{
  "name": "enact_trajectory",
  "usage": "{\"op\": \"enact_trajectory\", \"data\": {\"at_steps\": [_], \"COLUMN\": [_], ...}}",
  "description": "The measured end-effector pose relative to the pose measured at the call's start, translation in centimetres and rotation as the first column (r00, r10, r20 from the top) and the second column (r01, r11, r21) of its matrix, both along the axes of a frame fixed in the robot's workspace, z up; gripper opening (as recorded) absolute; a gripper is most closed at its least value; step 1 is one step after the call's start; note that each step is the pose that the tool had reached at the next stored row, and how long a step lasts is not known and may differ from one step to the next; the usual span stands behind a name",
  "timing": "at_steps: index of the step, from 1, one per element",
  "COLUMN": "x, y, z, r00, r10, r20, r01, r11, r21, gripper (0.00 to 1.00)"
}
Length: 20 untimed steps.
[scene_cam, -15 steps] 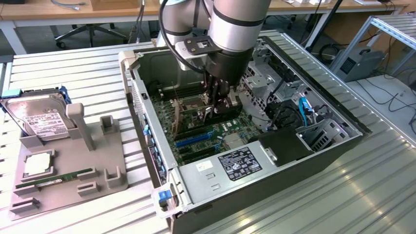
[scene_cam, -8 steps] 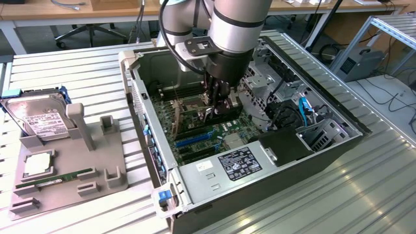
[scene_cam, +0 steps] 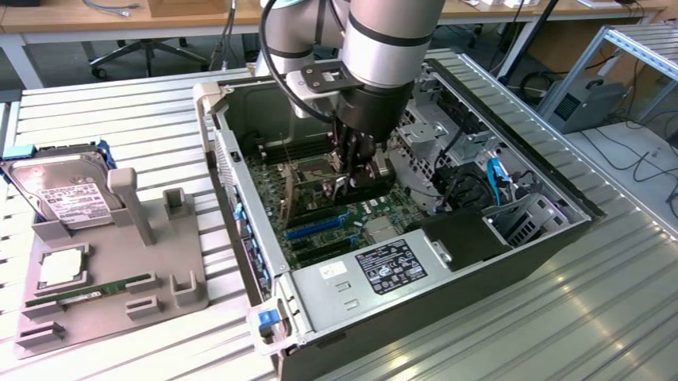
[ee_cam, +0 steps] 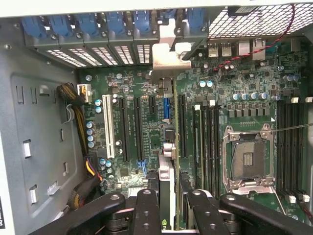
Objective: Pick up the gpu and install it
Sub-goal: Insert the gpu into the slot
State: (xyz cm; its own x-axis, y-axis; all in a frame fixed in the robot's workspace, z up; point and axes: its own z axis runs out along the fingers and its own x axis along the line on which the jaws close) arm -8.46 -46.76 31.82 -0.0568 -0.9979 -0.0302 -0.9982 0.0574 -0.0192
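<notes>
Table (scene_cam: 127, 119): we see a slatted metal surface carrying everything else, with bare room toward the exterior view's right and near edge.

Computer case (scene_cam: 551, 238): lies on its side, lid off and interior open upward; its walls bound the working room on all sides.

Robot arm (scene_cam: 387, 40): reaches down from above through the open top, into the middle of the case.

Motherboard (ee_cam: 234, 93): covers the case floor; we note black expansion slots and one white slot running side by side, and an empty CPU socket (ee_cam: 246, 159) to one side.

Grey fixture tray (scene_cam: 106, 294): stands on the table at the exterior view's left, well apart from the case.

Hard drive (scene_cam: 63, 194): leans upright in the tray's far end.

Drive cage (scene_cam: 429, 127): stands just beside the gripper, narrowing the room on the exterior view's right.

Gripper (ee_cam: 169, 196): fingers clamped on the gpu, one either side of its upper edge.

Gpu (ee_cam: 172, 122): held edge-on and upright above the slots, low over the motherboard; whether it touches a slot we cannot tell.

Gpu bracket (ee_cam: 168, 56): silver, at the rear slot openings, beside the blue latches (ee_cam: 88, 27).

RAM stick (scene_cam: 90, 292): green, standing on its long edge in holders in the tray's near part.
</notes>
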Motion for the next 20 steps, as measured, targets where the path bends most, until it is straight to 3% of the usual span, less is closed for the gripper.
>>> {"op": "enact_trajectory", "data": {"at_steps": [20], "x": [-0.18], "y": [-0.64], "z": [-0.11], "r00": [1.0000], "r10": [0.000], "r20": [0.0001], "r01": [0.000], "r11": [1.0000], "r21": [0.0000], "gripper": [0.27]}}
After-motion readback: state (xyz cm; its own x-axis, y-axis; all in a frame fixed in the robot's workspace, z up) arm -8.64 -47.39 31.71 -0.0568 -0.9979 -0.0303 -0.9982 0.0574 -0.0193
